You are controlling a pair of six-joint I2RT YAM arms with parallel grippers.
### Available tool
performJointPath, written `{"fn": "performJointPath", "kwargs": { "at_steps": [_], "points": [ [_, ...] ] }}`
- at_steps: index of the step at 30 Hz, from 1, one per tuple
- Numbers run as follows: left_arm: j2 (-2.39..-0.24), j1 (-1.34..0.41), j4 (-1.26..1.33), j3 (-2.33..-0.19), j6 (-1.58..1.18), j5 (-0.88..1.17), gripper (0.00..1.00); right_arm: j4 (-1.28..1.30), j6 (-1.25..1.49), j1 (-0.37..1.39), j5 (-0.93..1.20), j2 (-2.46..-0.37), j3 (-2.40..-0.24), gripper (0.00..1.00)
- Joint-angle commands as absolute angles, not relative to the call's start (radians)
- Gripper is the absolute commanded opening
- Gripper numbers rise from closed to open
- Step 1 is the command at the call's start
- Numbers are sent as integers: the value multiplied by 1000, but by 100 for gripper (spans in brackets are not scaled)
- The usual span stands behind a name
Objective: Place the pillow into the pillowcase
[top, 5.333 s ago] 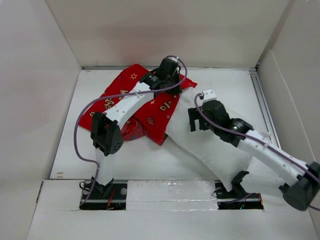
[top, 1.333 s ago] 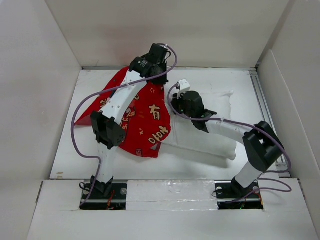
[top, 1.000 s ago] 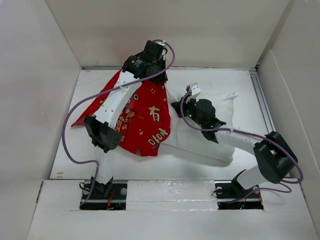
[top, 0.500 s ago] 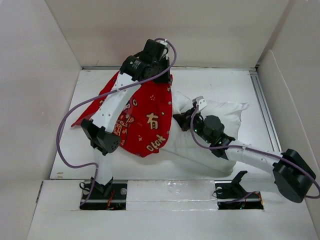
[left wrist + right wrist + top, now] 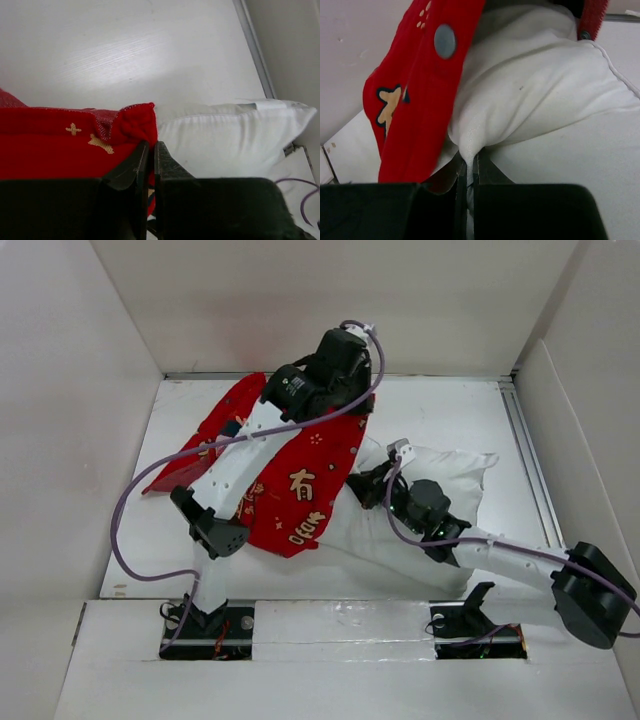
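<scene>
Scene: a white desk (image 5: pixel 440 410) seen from above, with two robot arms reaching in from 6 o'clock.
Pillowcase: a bright red fabric pillowcase with gold characters (image 5: pixel 300 485) spreads from 9 o'clock to the centre. Its right side is raised and draped over the pillow's left end.
Pillow: a plump white rectangular fabric pillow (image 5: pixel 455 472) lies from the centre toward 4 o'clock. Its right half is bare, with a pointed corner at 3 o'clock.
Left hand: the left hand (image 5: pixel 151 147) is pressed together, pinching the pillowcase's hemmed corner at its 1 o'clock end.
Right hand: the right hand (image 5: pixel 470 165) is pressed together, pinching a fold of the pillow beside the red edge.
Just changed: over the last second the left hand carried the hem from 12 o'clock toward 1 o'clock. The right hand drew back toward 6 o'clock.
Meaning: red cloth now reaches further across the pillow. Insertion looks begun, but most of the pillow remains outside.
</scene>
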State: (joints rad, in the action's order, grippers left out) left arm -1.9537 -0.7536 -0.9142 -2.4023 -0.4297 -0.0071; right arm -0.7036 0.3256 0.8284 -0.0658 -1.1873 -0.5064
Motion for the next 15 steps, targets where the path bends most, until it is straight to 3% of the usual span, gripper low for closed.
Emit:
{"fn": "performJointPath", "kwargs": {
  "at_steps": [1,7,11,15],
  "points": [
    [-1894,-870,-805,-2540,-465,40,0,-758,316,856,-37,-1126,-627,0],
    [-1855,-955,-781,-2522,-463,130,0,-704,229,856,-84,-957,-756,0],
    [-1844,-980,-761,-2507,-440,253,0,-652,160,856,-236,-870,-778,0],
    [-1842,-980,-795,-2415,-391,167,0,-736,188,856,-294,-780,-692,0]
  ]
}}
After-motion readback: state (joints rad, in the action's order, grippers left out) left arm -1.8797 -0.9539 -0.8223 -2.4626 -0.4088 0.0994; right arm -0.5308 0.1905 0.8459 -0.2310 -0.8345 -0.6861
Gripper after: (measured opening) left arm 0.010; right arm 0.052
